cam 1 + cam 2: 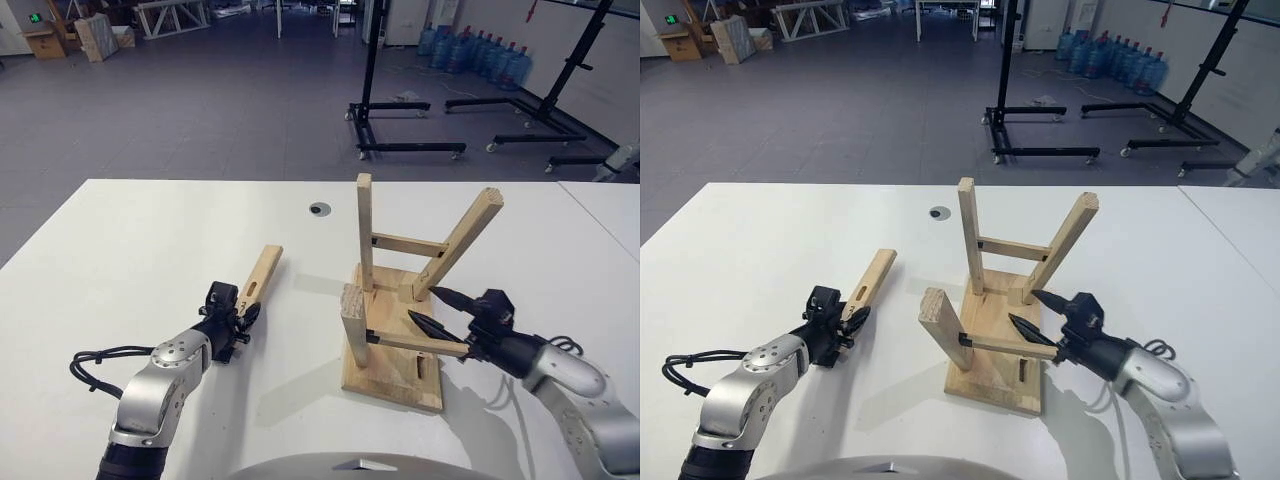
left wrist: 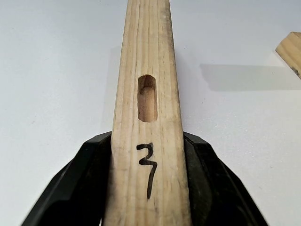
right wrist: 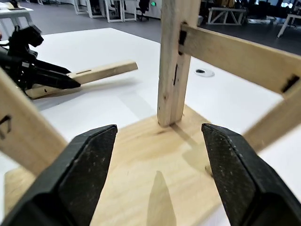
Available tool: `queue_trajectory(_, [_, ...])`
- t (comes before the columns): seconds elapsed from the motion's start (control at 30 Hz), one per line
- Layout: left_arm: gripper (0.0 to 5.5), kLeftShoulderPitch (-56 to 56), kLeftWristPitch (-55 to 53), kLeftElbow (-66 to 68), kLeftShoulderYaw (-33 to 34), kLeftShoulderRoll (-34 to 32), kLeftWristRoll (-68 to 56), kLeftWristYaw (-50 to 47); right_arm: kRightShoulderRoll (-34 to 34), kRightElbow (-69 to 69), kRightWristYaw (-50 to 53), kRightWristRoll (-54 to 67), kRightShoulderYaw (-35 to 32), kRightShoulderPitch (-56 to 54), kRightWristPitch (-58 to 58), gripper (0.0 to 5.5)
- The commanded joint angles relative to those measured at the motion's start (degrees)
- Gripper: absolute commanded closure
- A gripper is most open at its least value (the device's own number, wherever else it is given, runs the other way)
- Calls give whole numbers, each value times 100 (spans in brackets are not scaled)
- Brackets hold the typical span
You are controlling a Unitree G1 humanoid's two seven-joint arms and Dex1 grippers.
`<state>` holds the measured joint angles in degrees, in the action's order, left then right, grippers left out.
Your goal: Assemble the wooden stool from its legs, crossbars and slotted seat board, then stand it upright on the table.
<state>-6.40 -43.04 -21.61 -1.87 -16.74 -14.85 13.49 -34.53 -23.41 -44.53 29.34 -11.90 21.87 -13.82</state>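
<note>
Risk: tilted leg [image 1: 460,238] and near leg [image 1: 353,322], seemingly loose in seat board [image 1: 402,378] at centre of table [image 1: 150,230], could be knocked out by right gripper [image 1: 426,307], fingers spread just over board. Loose leg [image 1: 263,277], left of board, was pinched at near end by left gripper [image 1: 246,316]; slip possible. Joint seating was hidden.

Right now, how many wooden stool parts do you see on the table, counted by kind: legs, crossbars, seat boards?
Legs: 4 (upright leg, tilted leg, near leg, loose leg in the left gripper)
Crossbars: 2 (rear crossbar, near crossbar)
Seat board: 1
Total: 7
</note>
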Motion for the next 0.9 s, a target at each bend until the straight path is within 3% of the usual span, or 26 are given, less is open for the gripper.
queue_trajectory(0.03, [345, -166, 238, -403, 177, 173, -10, -148, 4, -338, -436, 891, -868, 1001, -269, 219])
queue_trajectory(0.27, [345, -474, 407, -727, 267, 387, 52, -378, -80, -38, -1568, 999, -1518, 2505, -33, 219])
queue_trajectory(0.4, [345, -480, 413, -744, 243, 381, 70, -363, 29, 253, -1646, 77, -875, 2512, 542, 219])
queue_trajectory(0.67, [345, -50, 271, -663, 205, 172, 21, -91, 561, 823, -646, -1362, 365, 2020, 1083, 219])
queue_trajectory(0.9, [345, 228, 256, -487, 177, 54, 50, 80, 753, 1514, -173, -1632, 1006, 1105, 908, 219])
